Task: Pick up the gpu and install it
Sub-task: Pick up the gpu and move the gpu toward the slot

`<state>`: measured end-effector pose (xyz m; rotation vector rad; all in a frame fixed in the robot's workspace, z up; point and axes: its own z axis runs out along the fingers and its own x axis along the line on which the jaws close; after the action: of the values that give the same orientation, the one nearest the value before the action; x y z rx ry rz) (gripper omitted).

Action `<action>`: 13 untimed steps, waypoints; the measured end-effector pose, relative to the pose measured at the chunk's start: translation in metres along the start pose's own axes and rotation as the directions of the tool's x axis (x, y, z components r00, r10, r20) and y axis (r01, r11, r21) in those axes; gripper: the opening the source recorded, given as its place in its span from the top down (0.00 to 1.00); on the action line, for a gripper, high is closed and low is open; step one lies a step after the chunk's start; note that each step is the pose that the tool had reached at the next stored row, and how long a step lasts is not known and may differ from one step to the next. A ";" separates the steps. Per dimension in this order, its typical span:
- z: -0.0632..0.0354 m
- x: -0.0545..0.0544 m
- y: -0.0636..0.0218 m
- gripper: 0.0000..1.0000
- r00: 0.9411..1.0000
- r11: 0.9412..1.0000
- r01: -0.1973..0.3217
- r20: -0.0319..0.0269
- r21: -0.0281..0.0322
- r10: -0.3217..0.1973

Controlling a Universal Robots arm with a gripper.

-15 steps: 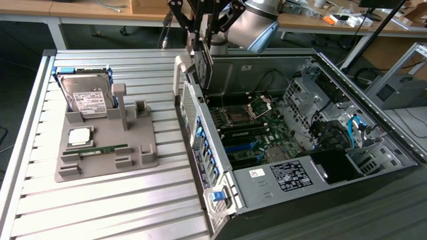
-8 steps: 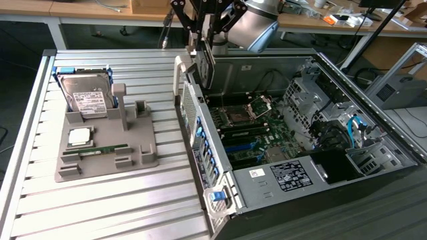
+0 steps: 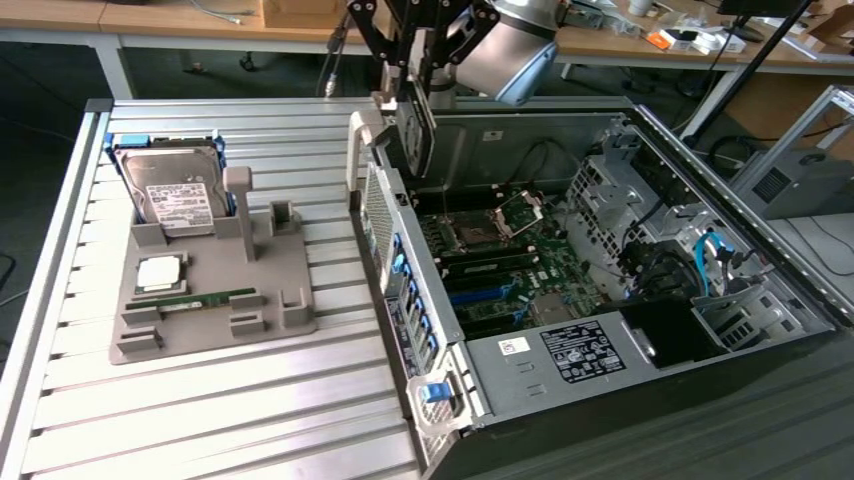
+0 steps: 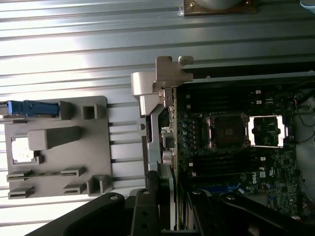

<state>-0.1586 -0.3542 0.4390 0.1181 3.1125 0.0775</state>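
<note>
Now: arm (image 3: 511, 52) straight down w/ gripper (image 3: 411, 90) tight on upright gpu (image 3: 416, 138), just above rear edge of PC case (image 3: 380, 210).

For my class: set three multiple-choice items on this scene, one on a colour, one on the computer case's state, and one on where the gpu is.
1. What colour is the RAM stick on the gray holder?
A) red B) green C) white
2. The computer case is:
A) shut by a side panel B) upside down C) open, motherboard exposed
3. Where is the gpu?
A) held by the gripper over the case's edge B) on the gray holder C) seated in the motherboard

Answers:
1 B, it lies green on the holder.
2 C, the board shows inside.
3 A, the card hangs from the gripper.
</note>
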 end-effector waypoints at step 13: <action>0.0002 -0.008 0.0006 0.73 1.000 1.000 0.000 0.000 0.000 0.000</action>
<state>-0.1510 -0.3542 0.4390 0.1181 3.1126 0.0772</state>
